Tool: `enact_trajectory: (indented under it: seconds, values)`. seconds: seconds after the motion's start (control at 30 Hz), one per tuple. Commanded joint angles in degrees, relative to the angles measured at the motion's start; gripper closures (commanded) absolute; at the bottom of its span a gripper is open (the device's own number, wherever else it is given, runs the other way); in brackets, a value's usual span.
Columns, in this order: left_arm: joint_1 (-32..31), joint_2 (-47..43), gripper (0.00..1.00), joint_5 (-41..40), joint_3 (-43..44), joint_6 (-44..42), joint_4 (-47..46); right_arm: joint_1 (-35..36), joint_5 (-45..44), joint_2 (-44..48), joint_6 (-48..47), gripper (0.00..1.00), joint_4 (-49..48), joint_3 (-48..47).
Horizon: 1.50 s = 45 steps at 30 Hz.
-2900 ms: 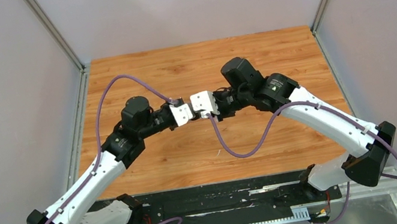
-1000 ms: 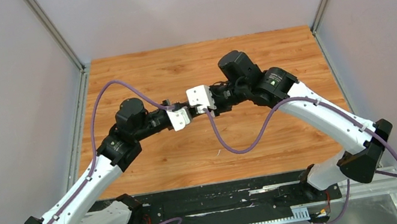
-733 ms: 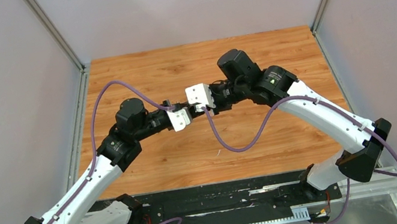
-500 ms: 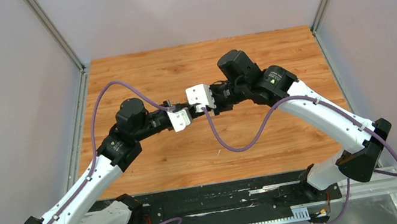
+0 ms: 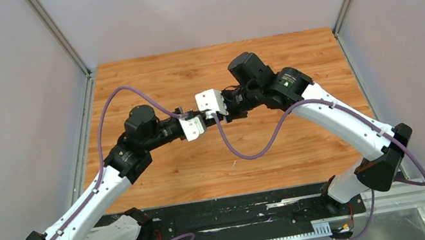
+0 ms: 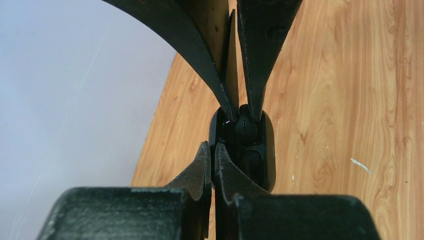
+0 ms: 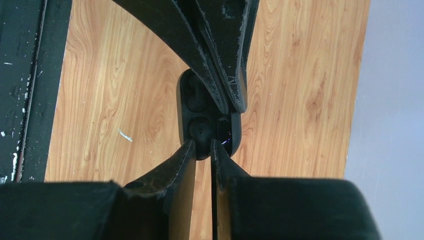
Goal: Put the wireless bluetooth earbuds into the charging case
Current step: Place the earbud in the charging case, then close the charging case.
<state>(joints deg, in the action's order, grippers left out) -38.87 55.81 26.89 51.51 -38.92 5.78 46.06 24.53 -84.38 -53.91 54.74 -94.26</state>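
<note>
No legible text or markings anywhere.

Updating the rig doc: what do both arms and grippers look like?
Left arm and right arm match: white link shells, black joint housings, and a purple cable looping along each. White blocks sit at the wrists. Left gripper and right gripper have black, tapered, scuffed fingers.

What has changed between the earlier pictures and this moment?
The right arm shifted its wrist a little left and forward; the right pincer now stands slightly parted at the black rounded earbud in the black oval charging case. The left arm drew back slightly at first, then held. The left pincer stays clamped on the case.
</note>
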Motion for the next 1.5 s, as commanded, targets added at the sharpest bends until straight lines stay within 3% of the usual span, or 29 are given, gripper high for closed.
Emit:
enact_trajectory:
  seconds: [0.0, 0.77, 0.9, 1.07, 1.2, 1.3, 1.4, 1.47]
  values:
    - [-0.32, -0.43, 1.0, 2.45, 2.66, 1.33, -4.22, 0.36, -0.23, -0.49, 0.82, 0.82, 0.76, -2.42]
    - [-0.33, 0.76, 1.0, 1.59, 2.6, -0.57, -4.11, -0.23, 1.93, 6.16, 6.37, 0.64, 0.68, -2.21]
    - [-0.33, 0.62, 1.0, 0.98, 2.79, -1.12, -3.77, -2.82, 4.93, 9.71, 13.95, 0.47, -3.3, -1.45]
    - [-0.33, 1.09, 1.0, 0.43, 3.62, -1.2, -3.86, -6.76, 3.27, 13.89, 31.12, 0.24, -16.43, 8.53]
    - [-0.34, 1.75, 1.0, -2.36, 4.87, 1.1, -5.0, -11.67, 9.84, 11.51, 42.61, 0.24, -17.36, 11.63]
    - [-0.33, 1.76, 1.0, -4.92, 5.04, 3.28, -7.58, -16.17, 20.16, 8.31, 48.13, 0.3, -18.14, 13.32]
    - [-0.33, 1.88, 1.0, -6.84, 5.01, 5.88, -10.18, -20.11, 31.86, 5.14, 49.28, 0.34, -20.49, 14.06]
    - [-0.33, 2.19, 1.0, -7.06, 5.01, 7.39, -11.23, -21.27, 34.92, 3.56, 49.21, 0.35, -22.8, 13.74]
